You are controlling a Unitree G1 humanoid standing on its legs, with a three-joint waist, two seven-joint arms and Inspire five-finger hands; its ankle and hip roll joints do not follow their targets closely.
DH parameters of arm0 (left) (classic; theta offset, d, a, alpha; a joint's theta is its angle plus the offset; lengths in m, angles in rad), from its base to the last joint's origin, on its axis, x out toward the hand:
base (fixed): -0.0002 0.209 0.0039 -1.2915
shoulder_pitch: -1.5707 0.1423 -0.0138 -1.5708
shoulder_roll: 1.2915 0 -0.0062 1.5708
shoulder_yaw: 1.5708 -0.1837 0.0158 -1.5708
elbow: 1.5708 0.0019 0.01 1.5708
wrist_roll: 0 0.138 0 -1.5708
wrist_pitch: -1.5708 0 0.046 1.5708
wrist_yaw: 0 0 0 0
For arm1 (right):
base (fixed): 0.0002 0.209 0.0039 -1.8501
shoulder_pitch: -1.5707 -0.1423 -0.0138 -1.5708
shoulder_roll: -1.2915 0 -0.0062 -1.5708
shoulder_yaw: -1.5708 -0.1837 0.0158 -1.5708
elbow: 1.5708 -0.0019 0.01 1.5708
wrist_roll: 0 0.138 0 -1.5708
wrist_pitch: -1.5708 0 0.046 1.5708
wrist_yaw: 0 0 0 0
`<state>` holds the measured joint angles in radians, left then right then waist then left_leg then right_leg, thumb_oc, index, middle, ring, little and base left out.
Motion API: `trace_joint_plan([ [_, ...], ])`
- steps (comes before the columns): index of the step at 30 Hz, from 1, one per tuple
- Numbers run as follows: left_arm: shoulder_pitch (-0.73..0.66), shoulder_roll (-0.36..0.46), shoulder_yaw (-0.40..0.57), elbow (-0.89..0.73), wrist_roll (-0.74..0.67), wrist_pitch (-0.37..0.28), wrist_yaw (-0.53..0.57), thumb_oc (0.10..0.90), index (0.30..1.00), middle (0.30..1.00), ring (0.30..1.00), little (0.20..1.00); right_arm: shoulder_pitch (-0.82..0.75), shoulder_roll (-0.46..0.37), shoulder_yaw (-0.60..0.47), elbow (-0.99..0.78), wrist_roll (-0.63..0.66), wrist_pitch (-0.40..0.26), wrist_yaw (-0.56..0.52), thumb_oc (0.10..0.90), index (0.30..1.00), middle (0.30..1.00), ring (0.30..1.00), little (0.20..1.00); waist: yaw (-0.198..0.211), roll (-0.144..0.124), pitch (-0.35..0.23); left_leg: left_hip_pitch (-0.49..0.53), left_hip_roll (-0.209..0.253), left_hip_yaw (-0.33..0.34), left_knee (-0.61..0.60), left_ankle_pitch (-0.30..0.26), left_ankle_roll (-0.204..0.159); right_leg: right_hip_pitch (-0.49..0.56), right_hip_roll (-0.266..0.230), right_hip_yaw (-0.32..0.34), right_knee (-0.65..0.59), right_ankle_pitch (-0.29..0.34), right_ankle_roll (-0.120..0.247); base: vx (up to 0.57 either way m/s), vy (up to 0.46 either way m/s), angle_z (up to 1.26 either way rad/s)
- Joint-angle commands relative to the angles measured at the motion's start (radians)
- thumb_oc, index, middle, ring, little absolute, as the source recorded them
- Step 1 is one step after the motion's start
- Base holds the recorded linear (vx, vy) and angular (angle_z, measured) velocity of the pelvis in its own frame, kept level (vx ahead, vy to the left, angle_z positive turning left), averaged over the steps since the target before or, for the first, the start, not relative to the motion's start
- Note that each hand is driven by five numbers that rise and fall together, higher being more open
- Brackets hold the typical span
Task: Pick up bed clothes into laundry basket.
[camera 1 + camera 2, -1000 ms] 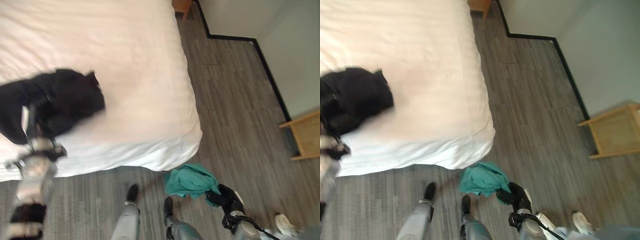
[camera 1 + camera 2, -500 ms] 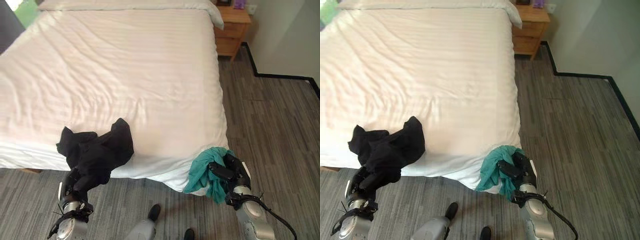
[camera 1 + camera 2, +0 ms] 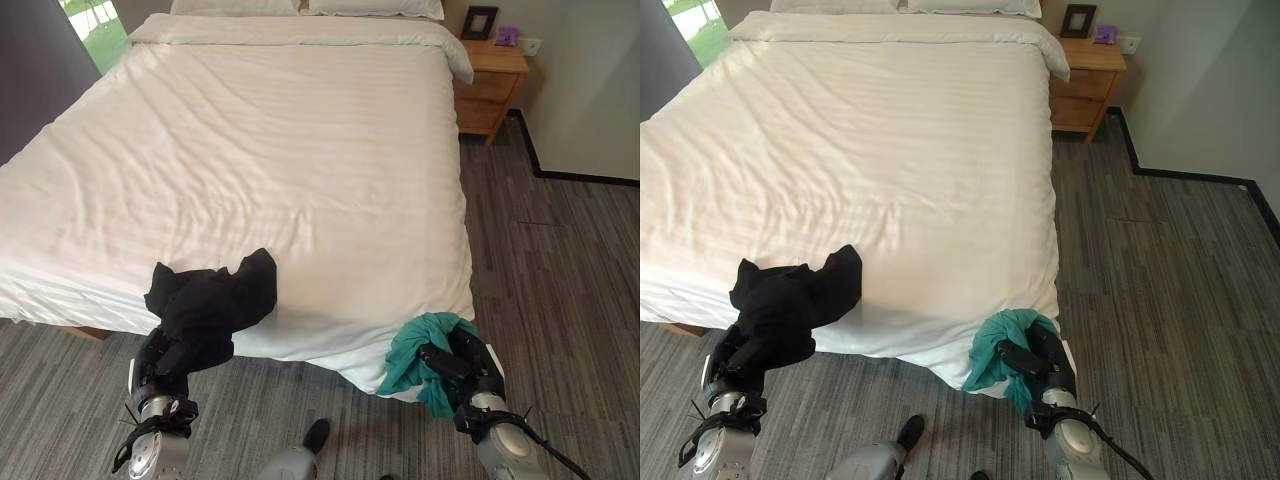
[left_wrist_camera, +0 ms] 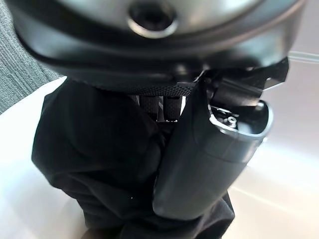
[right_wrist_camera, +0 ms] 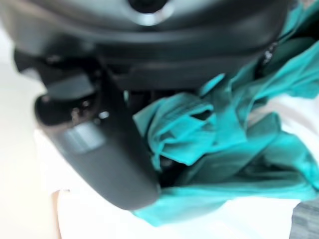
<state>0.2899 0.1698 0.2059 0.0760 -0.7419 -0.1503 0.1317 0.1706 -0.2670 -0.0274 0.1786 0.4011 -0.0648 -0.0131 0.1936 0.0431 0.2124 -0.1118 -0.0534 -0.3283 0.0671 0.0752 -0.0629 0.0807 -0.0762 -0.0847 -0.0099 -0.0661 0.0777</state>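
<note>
Black garment [image 3: 208, 308] bunched in the curled left hand [image 3: 160, 362] at the white bed [image 3: 280, 150] edge; right hand [image 3: 468, 365] clamps a teal garment [image 3: 418, 345] near the corner.

white bed [image 3: 300, 150], wooden nightstand [image 3: 490, 88], picture frame [image 3: 479, 21]

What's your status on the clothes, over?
Left hand shut on black garment, at bed edge. Right hand shut on teal garment, at bed corner. No laundry basket seen. Over.
</note>
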Motion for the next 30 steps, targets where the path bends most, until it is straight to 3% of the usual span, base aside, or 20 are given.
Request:
trace_joint_plan([
  [1, -0.047, 0.071, 0.018, -0.167, 0.037, -0.12, -0.026, 0.4, 0.3, 0.3, 0.3, 0.3, -0.113, -0.099, 0.027, -0.115, 0.054, -0.122, 0.0, 0.4, 0.3, 0.3, 0.3, 0.3, -0.034, -0.047, -0.064, -0.064, -0.045, -0.141, 0.046, -0.016, -0.013, -0.12, 0.051, 0.194, 0.103, -0.028, -0.02, -0.29, -0.029, -1.39],
  [2, -0.036, 0.068, 0.028, -0.177, 0.043, -0.123, -0.032, 0.4, 0.3, 0.3, 0.3, 0.3, -0.124, -0.102, 0.032, -0.13, 0.075, -0.123, 0.01, 0.4, 0.3, 0.3, 0.3, 0.3, -0.053, -0.076, -0.059, -0.039, -0.029, -0.159, 0.117, -0.058, -0.012, -0.154, 0.061, 0.266, 0.108, -0.003, 0.002, -0.19, 0.014, -2.2],
  [4, -0.031, 0.071, 0.024, -0.21, 0.049, -0.123, -0.047, 0.4, 0.3, 0.3, 0.3, 0.3, -0.117, -0.112, 0.028, -0.128, 0.087, -0.121, 0.026, 0.4, 0.3, 0.3, 0.3, 0.3, -0.105, -0.106, -0.076, 0.062, 0.003, -0.188, 0.205, -0.099, -0.001, -0.204, 0.103, 0.416, 0.107, 0.052, 0.049, -0.16, 0.035, -2.79],
  [5, -0.032, 0.071, 0.024, -0.21, 0.049, -0.123, -0.047, 0.4, 0.3, 0.3, 0.3, 0.3, -0.117, -0.112, 0.028, -0.128, 0.087, -0.121, 0.026, 0.4, 0.3, 0.3, 0.3, 0.3, -0.101, -0.107, -0.077, 0.06, 0.003, -0.183, 0.204, -0.095, -0.002, -0.208, 0.103, 0.422, 0.105, 0.057, 0.051, -0.13, 0.052, -2.37],
  [6, -0.036, 0.074, 0.02, -0.221, 0.04, -0.122, -0.052, 0.4, 0.3, 0.3, 0.3, 0.3, -0.108, -0.115, 0.022, -0.14, 0.092, -0.117, 0.026, 0.4, 0.3, 0.3, 0.3, 0.3, -0.129, -0.109, -0.088, 0.099, 0.015, -0.184, 0.221, -0.104, 0.0, -0.23, 0.12, 0.468, 0.105, 0.077, 0.066, -0.12, 0.055, -2.46],
  [7, -0.051, 0.086, 0.02, -0.225, 0.042, -0.122, -0.056, 0.4, 0.3, 0.3, 0.3, 0.3, -0.096, -0.115, 0.002, -0.163, 0.1, -0.12, 0.027, 0.4, 0.3, 0.3, 0.3, 0.3, -0.161, -0.114, -0.099, 0.134, 0.02, -0.183, 0.241, -0.124, 0.004, -0.26, 0.139, 0.515, 0.111, 0.099, 0.08, -0.27, 0.132, -2.51],
  [8, -0.118, 0.14, -0.013, -0.226, 0.056, -0.123, -0.064, 0.4, 0.3, 0.3, 0.3, 0.3, -0.073, -0.12, -0.043, -0.169, 0.108, -0.128, 0.02, 0.4, 0.3, 0.3, 0.3, 0.3, -0.251, -0.104, -0.121, 0.202, 0.025, -0.161, 0.252, -0.199, 0.013, -0.313, 0.176, 0.583, 0.12, 0.137, 0.104, -0.32, 0.142, -1.96],
  [11, -0.228, 0.195, -0.091, -0.209, 0.109, -0.143, -0.045, 0.4, 0.3, 0.3, 0.3, 0.3, -0.083, -0.099, -0.094, -0.163, 0.114, -0.155, -0.028, 0.4, 0.3, 0.3, 0.3, 0.3, -0.343, -0.108, -0.127, 0.237, -0.02, -0.112, 0.198, -0.33, 0.048, -0.378, 0.213, 0.671, 0.07, 0.216, 0.129, -0.39, 0.128, -1.81],
  [12, -0.251, 0.201, -0.107, -0.196, 0.12, -0.145, -0.045, 0.4, 0.3, 0.3, 0.3, 0.3, -0.078, -0.086, -0.107, -0.159, 0.119, -0.156, -0.036, 0.4, 0.3, 0.3, 0.3, 0.3, -0.359, -0.107, -0.127, 0.242, -0.038, -0.06, 0.161, -0.382, 0.074, -0.396, 0.2, 0.669, 0.013, 0.23, 0.143, -0.5, 0.161, -1.9],
  [14, -0.266, 0.203, -0.121, -0.18, 0.132, -0.144, -0.048, 0.4, 0.3, 0.3, 0.3, 0.3, -0.083, -0.073, -0.111, -0.155, 0.115, -0.153, -0.047, 0.4, 0.3, 0.3, 0.3, 0.3, -0.354, -0.104, -0.119, 0.24, -0.061, -0.01, 0.144, -0.403, 0.096, -0.413, 0.2, 0.659, -0.022, 0.243, 0.161, -0.32, 0.116, -1.61],
  [16, -0.265, 0.201, -0.113, -0.154, 0.161, -0.146, -0.028, 0.4, 0.3, 0.3, 0.3, 0.3, -0.101, -0.054, -0.092, -0.097, 0.112, -0.152, -0.075, 0.4, 0.3, 0.3, 0.3, 0.3, -0.333, -0.108, -0.099, 0.229, -0.084, 0.058, 0.121, -0.386, 0.117, -0.451, 0.197, 0.579, -0.05, 0.243, 0.174, -0.33, -0.012, -1.99],
  [18, -0.217, 0.193, -0.085, -0.151, 0.152, -0.142, -0.014, 0.4, 0.3, 0.3, 0.3, 0.3, -0.096, -0.03, -0.054, -0.1, 0.126, -0.131, -0.068, 0.4, 0.3, 0.3, 0.3, 0.3, -0.295, -0.101, -0.071, 0.22, -0.08, 0.077, 0.079, -0.336, 0.129, -0.463, 0.181, 0.394, 0.036, 0.186, 0.13, -0.37, -0.145, -2.4],
  [20, -0.167, 0.174, -0.068, -0.152, 0.114, -0.138, -0.01, 0.4, 0.3, 0.3, 0.3, 0.3, -0.088, -0.03, -0.012, -0.121, 0.134, -0.109, -0.038, 0.4, 0.3, 0.3, 0.3, 0.3, -0.255, -0.088, -0.065, 0.192, -0.053, 0.095, 0.025, -0.273, 0.131, -0.426, 0.12, 0.291, 0.206, 0.138, 0.075, -0.43, -0.249, -2.11],
  [22, -0.125, 0.159, -0.069, -0.166, 0.112, -0.123, -0.017, 0.4, 0.3, 0.3, 0.3, 0.3, -0.091, -0.037, 0.011, -0.115, 0.109, -0.098, -0.025, 0.4, 0.3, 0.3, 0.3, 0.3, -0.22, -0.058, -0.068, 0.166, -0.02, 0.12, 0.0, -0.235, 0.14, -0.393, 0.058, 0.257, 0.347, 0.068, 0.03, -0.36, -0.179, -1.91],
  [24, -0.097, 0.143, -0.065, -0.177, 0.113, -0.108, -0.023, 0.4, 0.3, 0.3, 0.3, 0.3, -0.096, -0.026, 0.017, -0.1, 0.109, -0.097, -0.031, 0.4, 0.3, 0.3, 0.3, 0.3, -0.197, -0.038, -0.086, 0.143, -0.002, 0.137, -0.013, -0.219, 0.139, -0.338, -0.004, 0.27, 0.39, 0.019, 0.015, -0.2, -0.148, -1.26],
  [25, -0.087, 0.139, -0.066, -0.179, 0.114, -0.1, -0.028, 0.4, 0.3, 0.3, 0.3, 0.3, -0.105, -0.023, 0.022, -0.092, 0.104, -0.093, -0.034, 0.4, 0.3, 0.3, 0.3, 0.3, -0.178, -0.029, -0.099, 0.134, 0.004, 0.153, -0.017, -0.215, 0.138, -0.306, -0.05, 0.258, 0.402, 0.013, 0.015, -0.15, -0.249, -0.39],
  [26, -0.062, 0.123, -0.058, -0.173, 0.112, -0.09, -0.028, 0.4, 0.3, 0.3, 0.3, 0.3, -0.115, -0.008, 0.037, -0.1, 0.116, -0.093, -0.031, 0.4, 0.3, 0.3, 0.3, 0.3, -0.145, -0.025, -0.121, 0.115, 0.017, 0.185, -0.027, -0.201, 0.126, -0.25, -0.114, 0.192, 0.366, 0.017, 0.028, -0.1, -0.187, -0.54],
  [27, -0.061, 0.124, -0.058, -0.173, 0.112, -0.09, -0.028, 0.4, 0.3, 0.3, 0.3, 0.3, -0.114, -0.008, 0.037, -0.101, 0.116, -0.093, -0.031, 0.4, 0.3, 0.3, 0.3, 0.3, -0.146, -0.025, -0.121, 0.118, 0.017, 0.183, -0.028, -0.201, 0.127, -0.244, -0.115, 0.19, 0.36, 0.018, 0.029, -0.1, -0.215, -0.68],
  [29, -0.048, 0.115, -0.041, -0.179, 0.105, -0.096, -0.014, 0.4, 0.3, 0.3, 0.3, 0.3, -0.147, -0.012, 0.066, -0.108, 0.116, -0.09, -0.025, 0.4, 0.3, 0.3, 0.3, 0.3, -0.114, -0.033, -0.127, 0.112, 0.027, 0.23, -0.069, -0.193, 0.108, -0.209, -0.163, 0.029, 0.209, 0.023, 0.063, -0.11, -0.159, -0.66],
  [30, -0.048, 0.115, -0.041, -0.179, 0.105, -0.096, -0.014, 0.4, 0.3, 0.3, 0.3, 0.3, -0.147, -0.012, 0.066, -0.107, 0.116, -0.09, -0.025, 0.4, 0.3, 0.3, 0.3, 0.3, -0.114, -0.033, -0.128, 0.111, 0.027, 0.23, -0.07, -0.193, 0.108, -0.209, -0.162, 0.029, 0.208, 0.024, 0.063, -0.15, -0.348, -1.02],
])
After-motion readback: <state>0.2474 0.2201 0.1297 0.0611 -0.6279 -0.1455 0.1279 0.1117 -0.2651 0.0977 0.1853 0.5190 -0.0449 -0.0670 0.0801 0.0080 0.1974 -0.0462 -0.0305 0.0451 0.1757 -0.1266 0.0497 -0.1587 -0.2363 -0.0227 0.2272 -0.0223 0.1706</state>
